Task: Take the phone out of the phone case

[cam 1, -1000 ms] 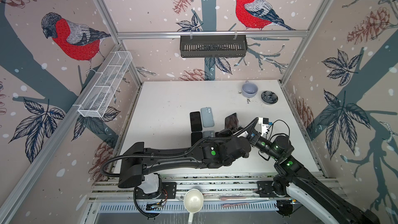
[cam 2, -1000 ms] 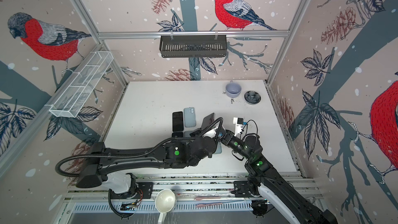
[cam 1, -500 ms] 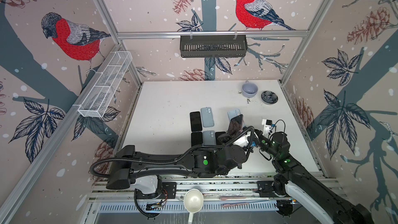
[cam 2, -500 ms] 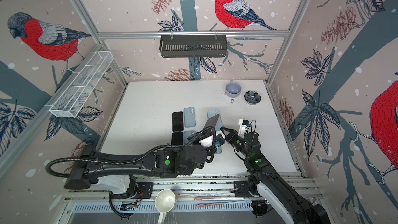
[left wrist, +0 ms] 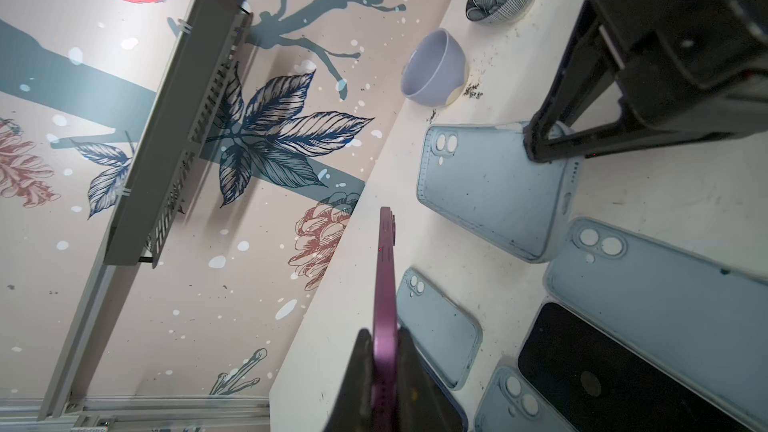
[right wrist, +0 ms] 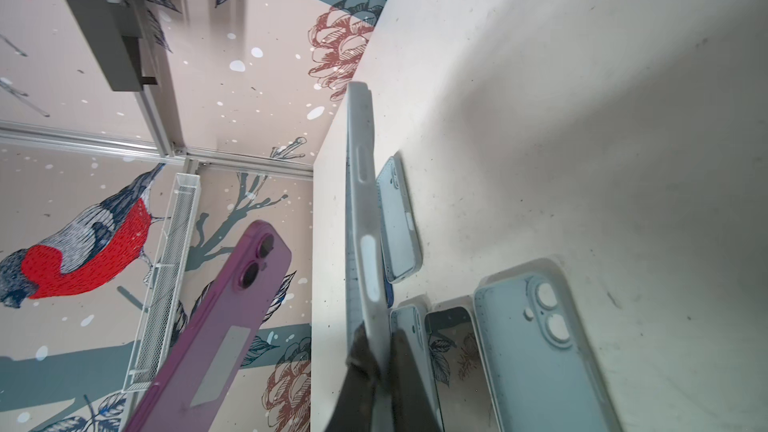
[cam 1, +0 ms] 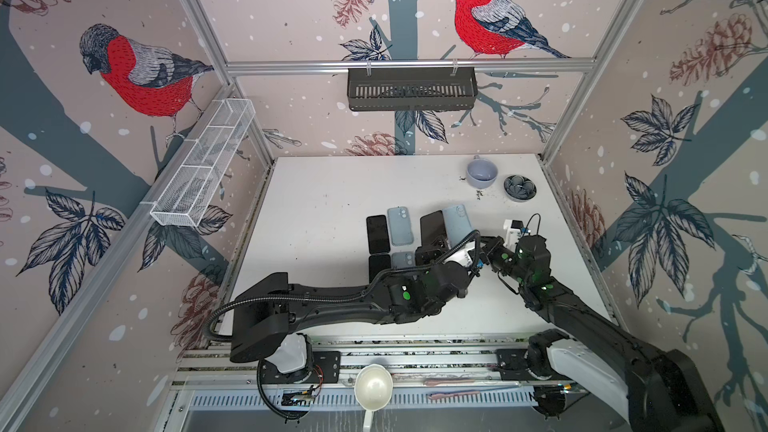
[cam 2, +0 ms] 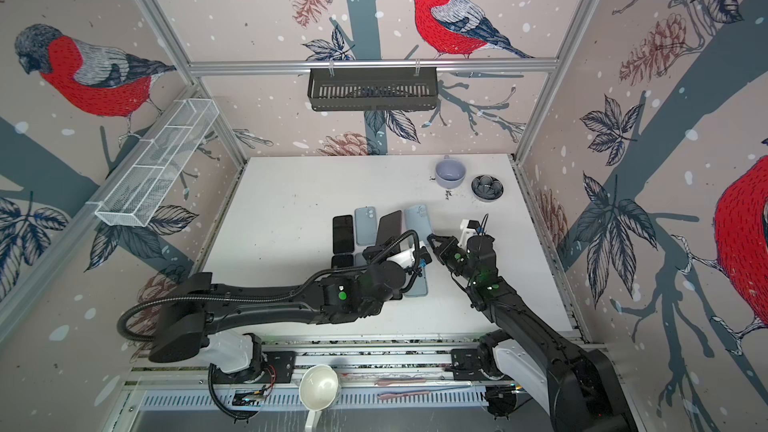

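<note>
The phone (left wrist: 384,284), purple and seen edge-on, is clamped between the left jaws at the bottom middle of the left wrist view. It is lifted clear of the worktop (cam 1: 332,201) and already free of its case (right wrist: 361,222). That pale blue case is pinched tight at one end by the right jaws, at the bottom middle of the right wrist view. The phone's back, with its two lenses, shows at lower left there, with open space between the two. In both top views they sit side by side just right of centre, near each other but apart. So the pulling looks done, and the step in hand is probably setting both down. To do it well, hold both grips firm and draw the arms wider so that no lip of the case catches the phone. Then lower each flat onto bare worktop. Beside and beneath them, left of centre, lie spare phones (cam 1: 377,234) and spare cases (cam 1: 401,226) in a cluster, and landing on these should be avoided. Farther back, at upper right, stand a cup (cam 1: 482,172) and a small bowl (cam 1: 519,189), well clear of the work. A black basket (cam 1: 411,89) hangs on the back wall.
</note>
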### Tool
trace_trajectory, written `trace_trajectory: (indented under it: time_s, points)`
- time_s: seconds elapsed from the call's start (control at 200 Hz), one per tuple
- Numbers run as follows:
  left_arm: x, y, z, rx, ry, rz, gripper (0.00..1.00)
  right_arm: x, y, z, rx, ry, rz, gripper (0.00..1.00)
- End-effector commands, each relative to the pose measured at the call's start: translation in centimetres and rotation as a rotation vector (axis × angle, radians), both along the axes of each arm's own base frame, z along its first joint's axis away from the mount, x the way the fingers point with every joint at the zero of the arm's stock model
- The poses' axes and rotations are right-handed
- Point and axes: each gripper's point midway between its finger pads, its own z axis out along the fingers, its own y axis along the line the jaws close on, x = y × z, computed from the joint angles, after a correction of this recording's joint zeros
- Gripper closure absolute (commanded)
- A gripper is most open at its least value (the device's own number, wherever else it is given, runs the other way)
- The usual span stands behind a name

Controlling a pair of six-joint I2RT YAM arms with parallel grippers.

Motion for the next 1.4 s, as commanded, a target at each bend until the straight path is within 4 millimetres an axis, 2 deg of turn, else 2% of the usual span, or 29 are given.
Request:
trace_trajectory:
  time_s: [0.0,0.11,0.19,0.225,0.395,0.73,1.201,1.306,1.396]
  points:
    - [1.5,-0.8,-0.6,-0.013,0.011,-0.039,1.0,1.2,0.7,0.7,0.009,-0.023,0.021,1.0]
    - [3.2,-0.7,-2.4,0.004,0.045,-0.042,1.0,2.4,1.1,-0.5,0.004,0.011,0.022,1.0]
    - [4.0,-0.6,-3.9,0.032,0.068,-0.044,1.0,3.2,1.6,-0.7,0.007,0.017,0.035,1.0]
    - [4.4,-0.5,-4.5,0.044,0.073,-0.046,1.0,3.7,1.8,-1.6,0.0,0.041,0.038,1.0]
    - [5.8,-0.3,-7.1,0.08,0.102,-0.036,1.0,5.3,1.9,-2.2,-0.024,0.049,0.022,1.0]
    - [7.1,-1.2,-10.0,0.137,0.086,-0.06,1.0,7.3,2.7,-5.1,-0.027,0.104,0.027,1.0]
    - [9.2,-0.9,-12.7,0.187,0.066,-0.025,1.0,8.0,2.4,-7.2,-0.028,0.146,0.019,1.0]
    - [9.3,-1.1,-12.3,0.16,0.059,-0.024,0.68,8.0,2.5,-7.4,-0.017,0.149,0.019,0.97]
    - [9.4,-1.4,-12.0,0.146,0.057,-0.022,0.59,8.1,2.6,-7.4,-0.015,0.15,0.024,0.82]
